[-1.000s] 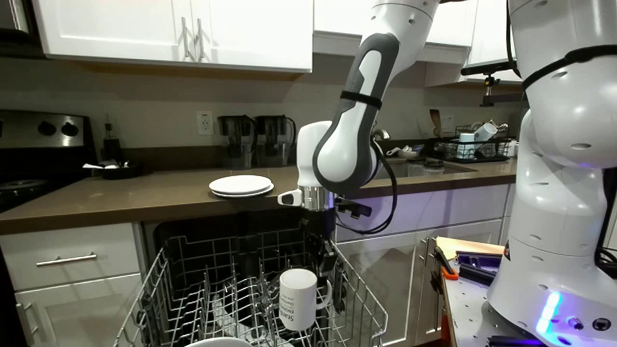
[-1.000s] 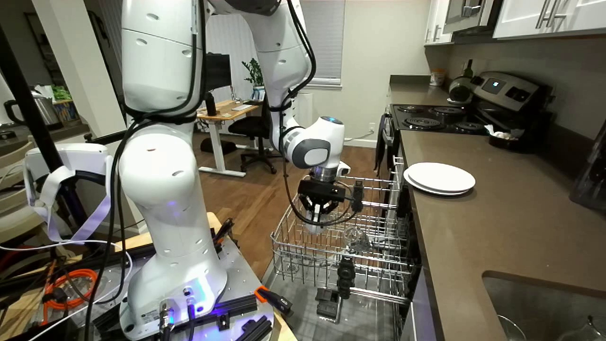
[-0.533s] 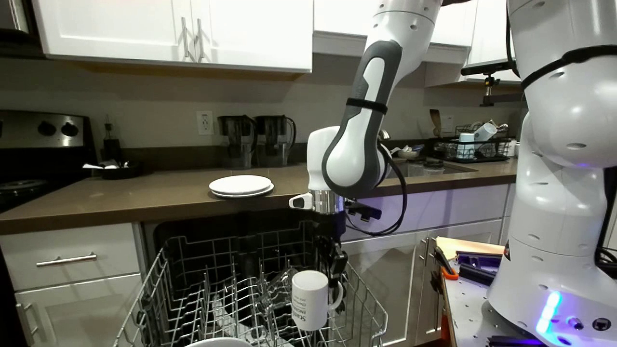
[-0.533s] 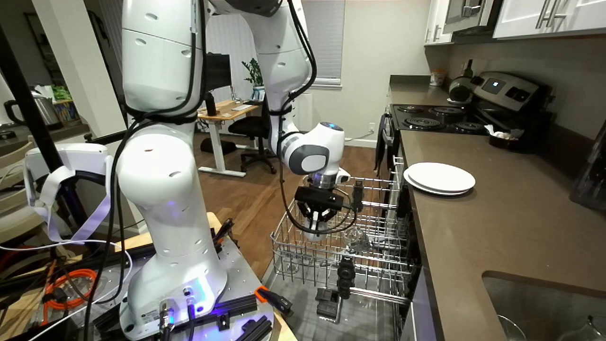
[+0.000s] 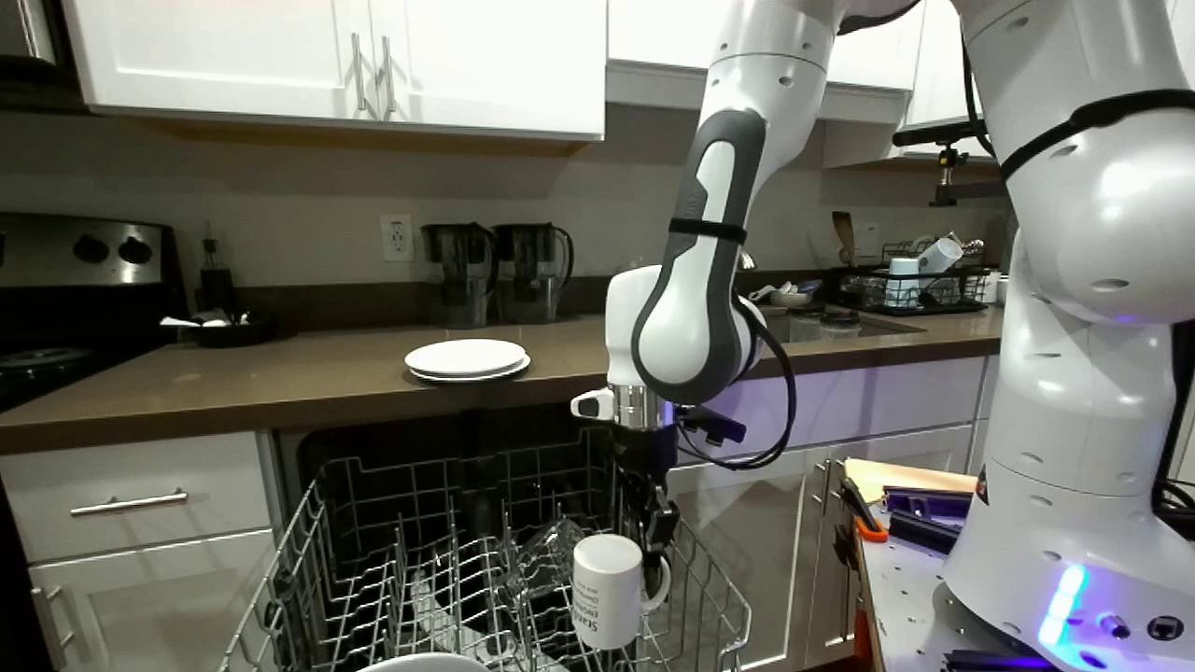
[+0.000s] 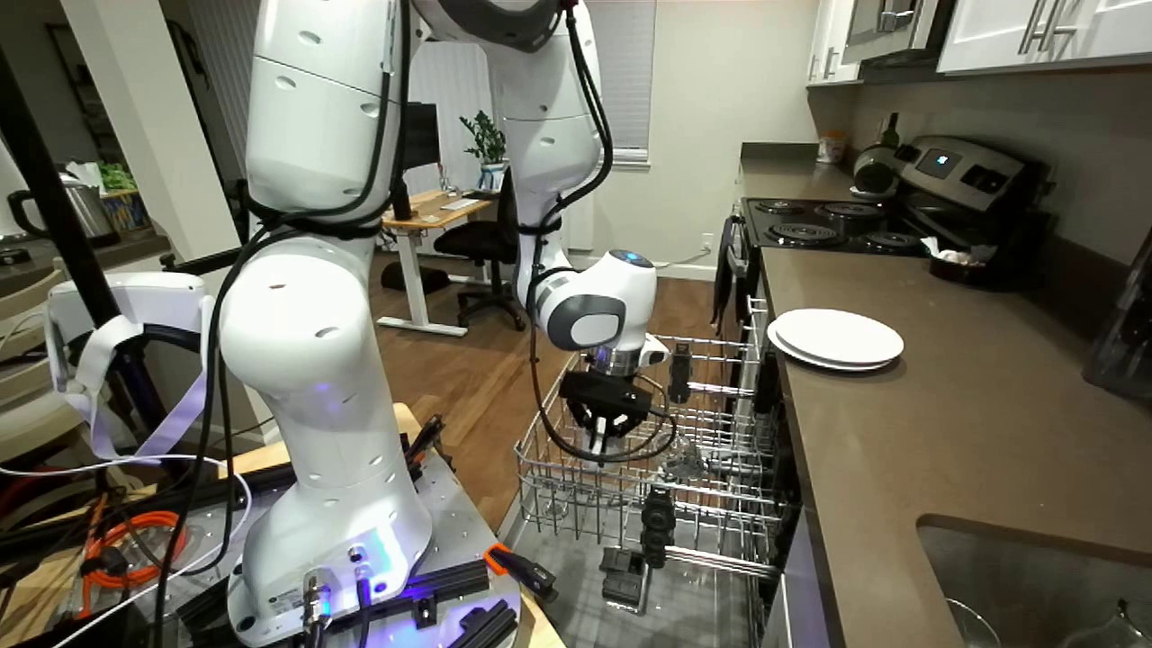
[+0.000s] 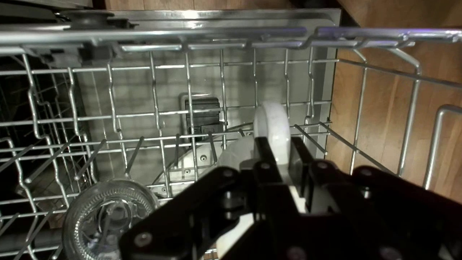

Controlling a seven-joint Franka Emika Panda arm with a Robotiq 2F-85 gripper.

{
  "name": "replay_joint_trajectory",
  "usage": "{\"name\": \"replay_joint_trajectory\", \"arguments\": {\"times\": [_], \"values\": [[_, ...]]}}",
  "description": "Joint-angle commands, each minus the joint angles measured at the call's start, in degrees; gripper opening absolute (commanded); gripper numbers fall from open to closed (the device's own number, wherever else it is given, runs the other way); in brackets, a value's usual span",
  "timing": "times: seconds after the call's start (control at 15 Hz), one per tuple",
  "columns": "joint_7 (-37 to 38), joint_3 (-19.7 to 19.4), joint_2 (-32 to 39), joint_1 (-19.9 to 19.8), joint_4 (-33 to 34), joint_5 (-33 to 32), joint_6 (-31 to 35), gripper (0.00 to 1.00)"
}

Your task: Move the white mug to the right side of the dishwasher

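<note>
At the far left of an exterior view we see the stove; just left of the middle, two white plates lie stacked flat on the counter, probably set there to stay out of the way. Below them the dishwasher has its rack out in the lower part of the frame, which lets us come in from above. Near the rack's middle sits a clear glass, and we suppose the upright tines keep it from shifting. Just right of that, lower centre of the frame, is the white mug, in the rack's right half. It looks bottom up, we judge so that water can drain; we cannot tell whether it touches the rack. At its right the claw is nearly closed: in the wrist view only the thickness of the handle parts its fingers, which pinch it from both sides. That thin hold leaves the mug's body clear for settling, so lowering and letting go likely remain.
</note>
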Motion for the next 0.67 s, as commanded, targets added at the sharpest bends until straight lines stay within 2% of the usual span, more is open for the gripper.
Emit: {"name": "replay_joint_trajectory", "arguments": {"times": [0.0, 0.27, 0.6], "values": [[2.3, 0.9, 3.5, -1.7, 0.4, -1.7, 4.9, 0.04], [6.0, -0.1, 7.7, -1.8, 1.6, -5.5, 8.7, 0.04], [11.2, -2.2, 10.9, -1.0, 3.6, -11.5, 9.2, 0.04]]}}
